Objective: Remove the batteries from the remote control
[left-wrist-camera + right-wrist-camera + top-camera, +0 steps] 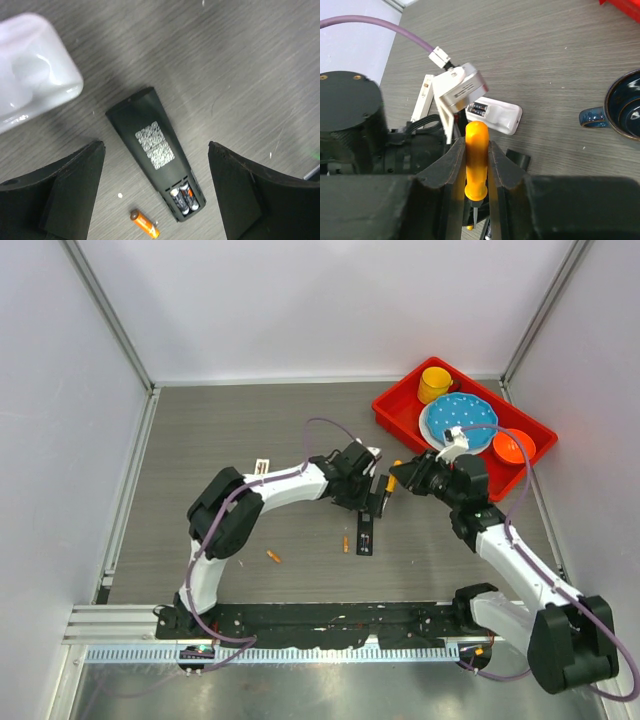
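A black remote (150,145) lies back-up on the table with its battery bay open; two dark batteries (184,198) sit inside. It also shows in the top view (365,538). One loose orange battery (145,223) lies beside the remote's open end, and another (273,557) lies further left. My left gripper (157,195) is open and empty, hovering over the black remote with a finger on each side. My right gripper (476,165) is shut on an orange-handled screwdriver (476,155), tip pointing down. A white remote (497,115) with dark batteries (479,107) showing lies just beyond it.
A red tray (392,410) at the back right holds a yellow cup (435,383), a blue plate (455,418) and an orange bowl (512,447). A dark blue mug (620,112) stands to the right. A small black cover piece (519,159) and a white strip (262,468) lie on the table.
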Controlling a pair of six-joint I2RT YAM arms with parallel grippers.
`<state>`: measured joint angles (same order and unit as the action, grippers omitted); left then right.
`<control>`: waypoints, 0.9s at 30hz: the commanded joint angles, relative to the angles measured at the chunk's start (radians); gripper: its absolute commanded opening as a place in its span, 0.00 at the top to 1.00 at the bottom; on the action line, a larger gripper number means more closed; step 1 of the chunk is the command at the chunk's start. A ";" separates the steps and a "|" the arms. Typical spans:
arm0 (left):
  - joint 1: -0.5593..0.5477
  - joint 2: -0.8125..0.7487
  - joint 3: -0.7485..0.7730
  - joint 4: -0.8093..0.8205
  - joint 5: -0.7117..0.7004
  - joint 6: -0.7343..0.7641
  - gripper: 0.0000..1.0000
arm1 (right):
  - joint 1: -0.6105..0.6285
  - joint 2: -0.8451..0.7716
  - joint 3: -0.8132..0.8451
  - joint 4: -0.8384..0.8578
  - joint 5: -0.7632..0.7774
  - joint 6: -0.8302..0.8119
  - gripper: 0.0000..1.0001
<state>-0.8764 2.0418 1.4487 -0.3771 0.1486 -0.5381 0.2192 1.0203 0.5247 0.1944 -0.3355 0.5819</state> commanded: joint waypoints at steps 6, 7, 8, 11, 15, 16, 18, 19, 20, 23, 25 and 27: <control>-0.062 0.070 0.101 -0.100 -0.207 0.007 0.19 | -0.004 -0.199 -0.038 -0.078 0.092 -0.019 0.99; -0.068 0.075 0.102 -0.105 -0.242 0.003 0.23 | -0.004 -0.209 -0.043 -0.082 0.099 -0.019 0.99; -0.081 0.087 0.104 -0.118 -0.260 -0.002 0.26 | -0.003 -0.221 -0.048 -0.090 0.101 -0.016 0.99; -0.105 0.112 0.118 -0.143 -0.323 -0.010 0.40 | -0.003 -0.230 -0.055 -0.098 0.102 -0.014 0.99; -0.124 0.144 0.136 -0.155 -0.369 -0.011 0.57 | -0.003 -0.233 -0.055 -0.099 0.101 -0.014 0.99; -0.124 0.147 0.137 -0.158 -0.377 -0.020 0.59 | -0.003 -0.236 -0.054 -0.102 0.101 -0.017 0.99; -0.124 0.146 0.134 -0.170 -0.411 -0.023 0.60 | -0.001 -0.238 -0.055 -0.107 0.101 -0.021 0.99; -0.124 0.140 0.131 -0.175 -0.426 -0.029 0.60 | -0.001 -0.238 -0.057 -0.107 0.102 -0.024 0.99; -0.124 0.130 0.125 -0.174 -0.437 -0.031 0.60 | -0.001 -0.239 -0.061 -0.107 0.102 -0.024 0.99; -0.119 0.077 0.060 -0.145 -0.461 -0.043 0.61 | 0.005 -0.238 -0.065 -0.104 0.105 -0.027 0.99; -0.113 0.026 0.023 -0.123 -0.468 -0.054 0.62 | 0.009 -0.235 -0.065 -0.098 0.107 -0.028 0.99; -0.107 -0.011 -0.036 -0.085 -0.462 -0.077 0.62 | 0.012 -0.233 -0.065 -0.093 0.108 -0.031 0.99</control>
<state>-1.0008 2.1017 1.5200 -0.4175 -0.2523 -0.5915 0.2230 0.8028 0.4576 0.0727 -0.2443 0.5728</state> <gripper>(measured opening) 0.452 0.250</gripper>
